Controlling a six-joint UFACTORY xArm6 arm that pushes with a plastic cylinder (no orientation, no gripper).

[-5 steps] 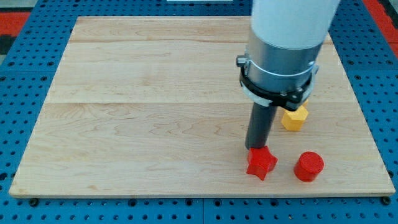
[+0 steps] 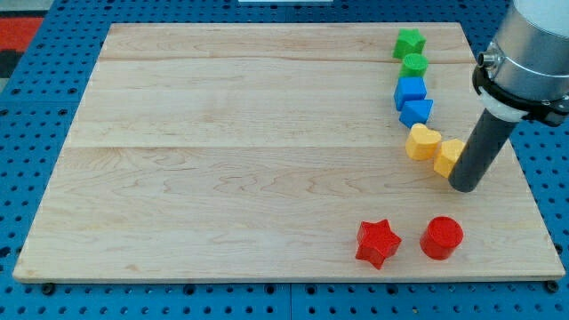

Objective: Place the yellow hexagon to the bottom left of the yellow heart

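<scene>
Currently my tip (image 2: 466, 187) touches the yellow hexagon (image 2: 447, 156) at its 4 o'clock; the yellow heart (image 2: 422, 140) adjoins at 10 o'clock. No jaws fitted.

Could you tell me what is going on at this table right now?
An arm with a dark rod is pushing blocks about on a wooden board. My tip sits at the right side of the yellow hexagon, which lies just to the lower right of the yellow heart, so it is not yet at the heart's bottom left. Green and blue blocks line up above them; a red star and red cylinder sit near the view's bottom.
</scene>
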